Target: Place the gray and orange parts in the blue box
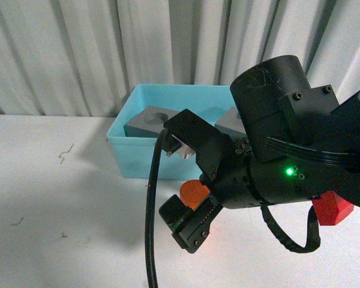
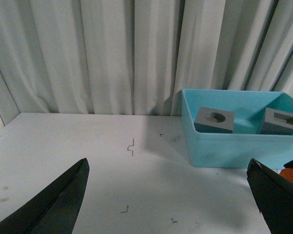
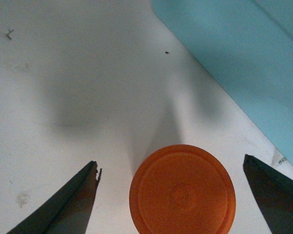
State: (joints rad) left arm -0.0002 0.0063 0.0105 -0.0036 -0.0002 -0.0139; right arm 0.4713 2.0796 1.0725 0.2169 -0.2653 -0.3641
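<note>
The blue box (image 1: 129,157) stands at the back of the white table. Two gray cubes lie inside it: one with a round recess (image 1: 145,120) and one with a square recess (image 1: 229,123). The orange cylinder (image 1: 194,193) stands on the table just in front of the box. My right gripper (image 1: 183,187) is open and straddles it; in the right wrist view the cylinder (image 3: 182,190) sits between the spread fingers, touching neither. My left gripper (image 2: 168,195) is open and empty over bare table, left of the box (image 2: 224,151); both cubes (image 2: 214,119) (image 2: 282,120) show there.
A red block (image 1: 331,207) lies on the table at the right, behind my right arm. A cable (image 1: 149,228) hangs from the right arm. White curtains close off the back. Small dark specks (image 2: 131,146) lie on the table.
</note>
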